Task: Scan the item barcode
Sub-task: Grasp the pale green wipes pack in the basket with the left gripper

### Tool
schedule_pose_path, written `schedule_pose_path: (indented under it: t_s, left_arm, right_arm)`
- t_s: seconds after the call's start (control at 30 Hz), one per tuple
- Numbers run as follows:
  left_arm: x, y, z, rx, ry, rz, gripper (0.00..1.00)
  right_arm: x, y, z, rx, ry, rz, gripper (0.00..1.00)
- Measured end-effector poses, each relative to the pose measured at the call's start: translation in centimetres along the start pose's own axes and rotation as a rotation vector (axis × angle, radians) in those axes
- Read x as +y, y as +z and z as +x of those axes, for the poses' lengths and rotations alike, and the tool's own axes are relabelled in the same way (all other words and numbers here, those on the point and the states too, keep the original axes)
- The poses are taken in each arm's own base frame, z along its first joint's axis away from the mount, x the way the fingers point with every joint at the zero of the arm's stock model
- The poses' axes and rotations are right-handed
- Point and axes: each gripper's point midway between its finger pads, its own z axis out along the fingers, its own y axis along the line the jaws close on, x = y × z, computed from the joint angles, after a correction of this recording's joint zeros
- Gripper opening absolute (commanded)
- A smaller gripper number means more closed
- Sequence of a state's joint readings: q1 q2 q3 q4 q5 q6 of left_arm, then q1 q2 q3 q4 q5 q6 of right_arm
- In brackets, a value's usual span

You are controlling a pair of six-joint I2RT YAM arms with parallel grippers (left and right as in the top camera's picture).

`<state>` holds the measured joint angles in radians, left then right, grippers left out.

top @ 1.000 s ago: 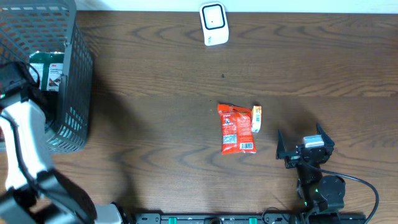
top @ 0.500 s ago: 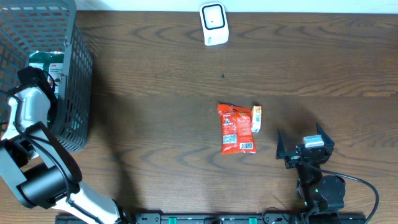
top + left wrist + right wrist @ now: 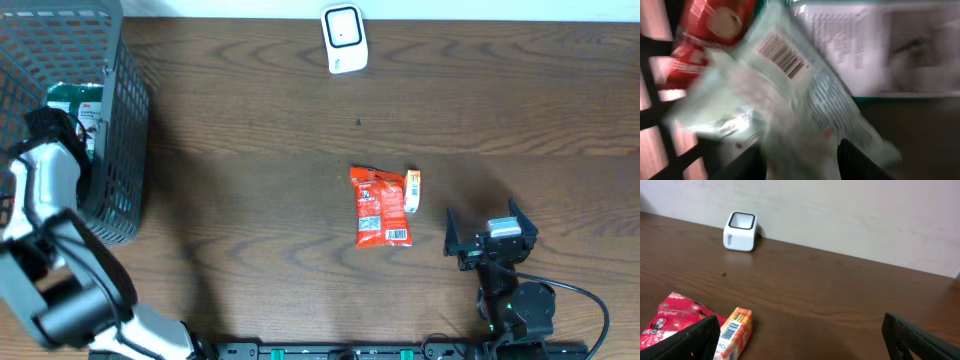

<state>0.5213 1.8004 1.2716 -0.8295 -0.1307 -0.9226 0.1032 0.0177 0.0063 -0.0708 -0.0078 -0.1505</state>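
In the left wrist view, a pale translucent packet (image 3: 790, 85) with a barcode (image 3: 785, 57) on it fills the gap between my left gripper's (image 3: 800, 152) dark fingers, which press on both its sides; the view is blurred. This happens inside the grey mesh basket (image 3: 120, 120), where the overhead shows only my left arm (image 3: 50, 170) reaching in. The white scanner (image 3: 343, 38) stands at the table's far edge. My right gripper (image 3: 485, 228) rests open near the front right, with nothing between its fingers.
A red snack bag (image 3: 381, 206) and a small orange box (image 3: 412, 190) lie mid-table, left of the right gripper. In the basket a red packet (image 3: 705, 25) and a green-and-white box (image 3: 865, 50) lie behind the pale packet.
My left arm has dipped deeper into the basket and its jaws have narrowed onto the pale packet. The right arm and the table items have not moved.
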Motion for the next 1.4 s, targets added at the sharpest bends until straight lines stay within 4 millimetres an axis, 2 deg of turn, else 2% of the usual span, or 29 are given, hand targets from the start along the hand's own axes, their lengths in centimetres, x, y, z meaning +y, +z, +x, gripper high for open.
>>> schedule_pose_path:
  t_s: [0.07,0.23,0.3,0.43,0.53,0.63,0.77,0.8,0.97,1.03,1.13,1.4]
  left_arm:
    - [-0.4,-2.5,-0.8,-0.048,-0.006,0.073,0.46]
    - [-0.9,-12.4,-3.4,-0.236,-0.034,0.342,0.47]
    - [-0.2,-16.7,-3.9,-0.315,-0.051,0.448,0.53]
    - [1.4,-21.5,-4.0,-0.399,-0.071,0.561,0.71]
    - [2.1,-22.7,-3.8,-0.417,-0.078,0.587,0.88]
    - [2.2,-21.4,-3.6,-0.392,-0.062,0.536,0.98]
    - [1.0,-19.8,-3.9,-0.353,-0.035,0.484,0.98]
    - [0.8,-18.6,-3.7,-0.324,-0.027,0.451,0.98]
    - [-0.2,-9.7,-1.8,-0.137,0.033,0.232,0.98]
    - [-0.3,-7.1,-1.1,-0.083,0.048,0.176,0.99]
    - [-0.3,-3.9,-0.1,-0.013,0.066,0.101,0.99]
    - [-0.5,1.9,1.2,0.075,0.089,-0.011,0.98]
  right_arm:
    - [0.0,0.0,0.0,0.0,0.0,0.0,0.99]
    - [0.0,0.0,0.0,0.0,0.0,0.0,0.99]
    - [0.0,0.0,0.0,0.0,0.0,0.0,0.99]
    - [0.0,0.0,0.0,0.0,0.0,0.0,0.99]
    - [0.0,0.0,0.0,0.0,0.0,0.0,0.99]
    - [0.0,0.0,0.0,0.0,0.0,0.0,0.99]
    - [0.0,0.0,0.0,0.0,0.0,0.0,0.99]
    - [0.0,0.0,0.0,0.0,0.0,0.0,0.99]
    - [0.0,0.0,0.0,0.0,0.0,0.0,0.99]
    - [0.0,0.0,0.0,0.0,0.0,0.0,0.99]
    - [0.0,0.0,0.0,0.0,0.0,0.0,0.99]
    - [0.0,0.0,0.0,0.0,0.0,0.0,0.99]
